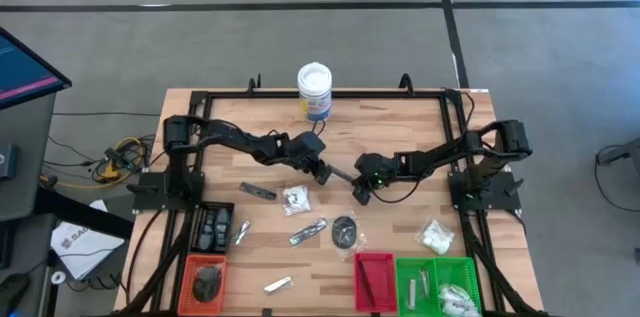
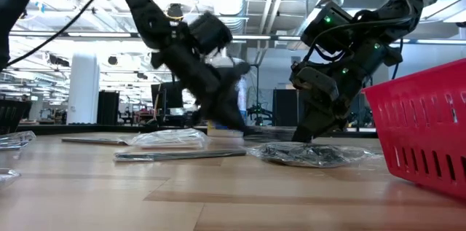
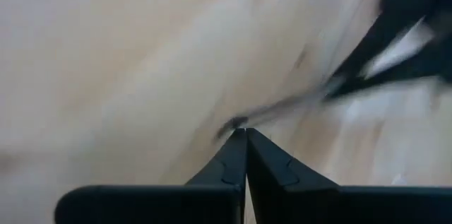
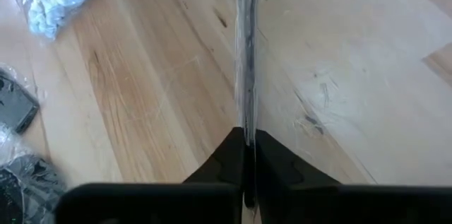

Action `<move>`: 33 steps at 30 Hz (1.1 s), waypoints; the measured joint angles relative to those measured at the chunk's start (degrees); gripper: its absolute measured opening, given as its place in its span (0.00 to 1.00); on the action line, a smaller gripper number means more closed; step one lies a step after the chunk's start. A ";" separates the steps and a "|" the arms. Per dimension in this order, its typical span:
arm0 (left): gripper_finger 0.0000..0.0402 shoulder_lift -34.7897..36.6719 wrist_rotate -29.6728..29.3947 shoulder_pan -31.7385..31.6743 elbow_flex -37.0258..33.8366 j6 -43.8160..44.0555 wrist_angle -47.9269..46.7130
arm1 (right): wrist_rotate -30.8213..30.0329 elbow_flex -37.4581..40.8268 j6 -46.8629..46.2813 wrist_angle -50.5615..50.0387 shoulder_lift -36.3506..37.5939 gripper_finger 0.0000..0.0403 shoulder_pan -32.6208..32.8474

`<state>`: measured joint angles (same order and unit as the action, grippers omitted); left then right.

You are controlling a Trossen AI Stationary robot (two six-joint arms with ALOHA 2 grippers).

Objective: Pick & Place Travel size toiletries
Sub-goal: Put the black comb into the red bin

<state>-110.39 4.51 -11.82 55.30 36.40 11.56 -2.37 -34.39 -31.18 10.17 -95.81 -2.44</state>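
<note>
My right hand point(image 1: 361, 194) is clenched on one end of a slim black stick point(image 4: 246, 54) in a clear wrapper, low over the middle of the wooden counter point(image 1: 400, 132). My left hand point(image 1: 322, 171) is pressed shut at the stick's other end, though blur keeps me from telling whether it grips it.

Around us lie clear packets with white contents point(image 1: 296, 198), a silvery sachet point(image 1: 308, 231) and a dark round disc point(image 1: 344, 231). Near the front edge sit a red tray point(image 1: 374, 279), a green tray point(image 1: 440, 282) and an orange tray point(image 1: 206, 275); a white tub point(image 1: 314, 91) stands at the back.

Beyond the counter is a grey floor and, across the room, ducts and ceiling lights. The left wrist view is smeared.
</note>
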 joint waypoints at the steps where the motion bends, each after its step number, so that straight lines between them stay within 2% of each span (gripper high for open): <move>1: 0.00 1.29 -1.38 -0.05 0.10 -0.02 0.36 | 0.00 -0.04 -0.20 -0.30 0.08 0.02 0.02; 8: 0.00 10.15 -10.87 -0.14 0.27 -1.67 1.11 | -0.73 0.23 -2.02 -5.41 5.40 0.01 0.04; 11: 0.00 13.52 -14.11 -0.15 0.30 -1.74 1.06 | -3.34 0.16 -4.88 -8.48 9.14 0.01 0.60; 17: 0.00 16.79 -15.69 -0.15 0.33 -1.74 1.41 | -9.73 0.13 -12.28 -14.64 17.60 0.01 4.54; 24: 0.00 17.14 -15.69 0.12 0.36 1.53 1.28 | -18.57 -3.72 -21.33 -27.96 23.97 0.00 13.08; 30: 0.00 17.14 -18.29 3.02 0.36 5.23 1.29 | -25.78 -12.29 -29.63 -39.59 23.95 0.00 22.66; 33: 0.00 17.14 -21.51 6.11 0.36 8.25 1.28 | -28.84 -17.02 -35.60 -45.15 22.29 0.00 28.22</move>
<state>-93.25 -17.00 -5.71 55.66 44.64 12.84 -31.22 -51.41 -66.78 -34.98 -73.52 25.78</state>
